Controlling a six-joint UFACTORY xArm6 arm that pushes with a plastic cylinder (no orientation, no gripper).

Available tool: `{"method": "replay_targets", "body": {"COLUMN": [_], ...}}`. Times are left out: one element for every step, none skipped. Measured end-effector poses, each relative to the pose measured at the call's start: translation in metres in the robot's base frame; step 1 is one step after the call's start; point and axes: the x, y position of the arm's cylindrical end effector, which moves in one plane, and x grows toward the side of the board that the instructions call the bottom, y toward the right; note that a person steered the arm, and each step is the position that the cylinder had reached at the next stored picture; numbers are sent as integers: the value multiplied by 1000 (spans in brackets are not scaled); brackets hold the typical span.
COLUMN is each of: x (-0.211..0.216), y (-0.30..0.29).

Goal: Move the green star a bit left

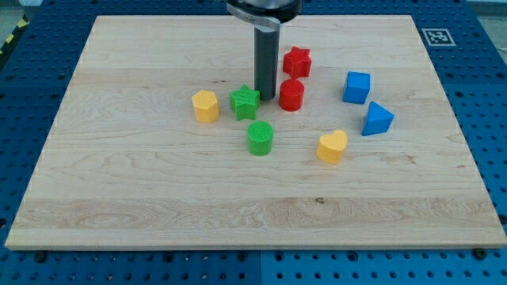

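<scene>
On the pale wood-grain counter [158,198], a ribbed yellow hexagonal block [205,105] lies at 9 o'clock of the green star [245,101], near centre, with bare wood between. My tip [265,98] rests just at the star's 3 o'clock; no pincer exists, so its state cannot be told. A green cylinder [260,137], red cylinder [291,94], red star [297,62], yellow heart [333,146], blue cube [356,87] and blue triangular block [377,119] follow rightward, beneath a corner marker tag [436,36].
</scene>
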Motion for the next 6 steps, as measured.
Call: {"method": "replay_targets", "body": {"x": [16,7,-9,-9,-9,-9], "y": [6,27,27,3,-22,-33]}}
